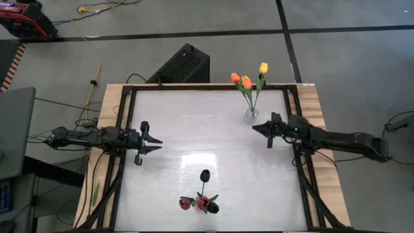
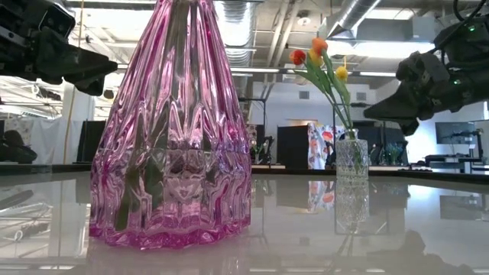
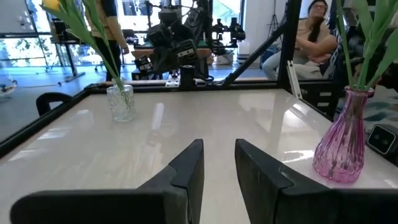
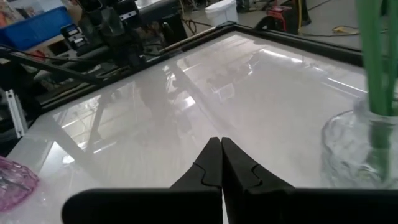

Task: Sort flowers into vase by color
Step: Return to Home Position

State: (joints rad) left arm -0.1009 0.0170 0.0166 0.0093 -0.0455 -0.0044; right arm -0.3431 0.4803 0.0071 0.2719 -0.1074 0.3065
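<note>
Pink vase (image 2: 170, 153) holds dark tulips (image 1: 202, 204); clear vase (image 2: 351, 158) holds orange and yellow tulips (image 1: 246, 82).

Grey concrete floor (image 1: 194, 26) all round, crossed by dark lines, with a yellow cable (image 1: 97, 58) snaking over it. Black box (image 1: 183, 65), maybe a speaker, sits just behind the table (image 1: 317, 103). Red cart (image 1: 22, 19) in the far corner. Overhead, silver ducts (image 2: 359, 11). A person (image 3: 305, 37) sits beyond.

The left arm (image 1: 90, 137) and right arm (image 1: 343, 141), either side of the surface (image 1: 207, 123), are slim, matte black jointed segments. The left claw (image 1: 160, 145) and right claw (image 1: 255, 127) each bear two flat, wedge-shaped black fingers (image 3: 186, 171).
</note>
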